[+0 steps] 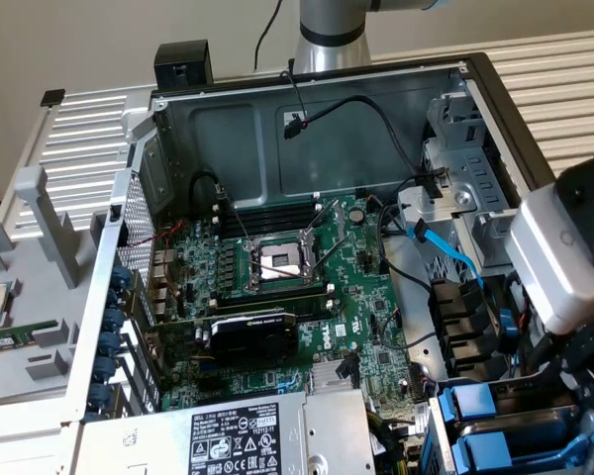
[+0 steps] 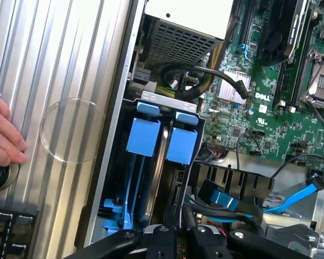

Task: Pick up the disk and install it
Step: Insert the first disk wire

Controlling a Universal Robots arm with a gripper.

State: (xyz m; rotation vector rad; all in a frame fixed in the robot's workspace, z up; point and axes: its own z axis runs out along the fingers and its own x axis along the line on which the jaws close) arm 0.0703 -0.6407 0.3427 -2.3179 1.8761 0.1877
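Observation:
The disk (image 2: 182, 143) stands on edge in the drive bay at the corner of the open computer case, blue end tab up. A second blue-tabbed carrier (image 2: 143, 135) sits beside it. The same blue tabs (image 1: 473, 404) appear at the exterior view's lower right. My gripper (image 2: 183, 240) hangs over the far end of the two carriers, its black fingers (image 2: 162, 240) drawn close together on either side of a dark strip. I cannot tell whether they pinch the carrier. Its white wrist body (image 1: 564, 259) hangs over the bay at the exterior view's right.
A motherboard (image 1: 277, 297) with an open processor socket and a black graphics card (image 1: 252, 336) fills the case. A blue data cable (image 1: 453, 252) and black cables cross near the bay. A power supply (image 1: 238, 435) sits in front. A person's hand (image 2: 2, 135) rests outside the case.

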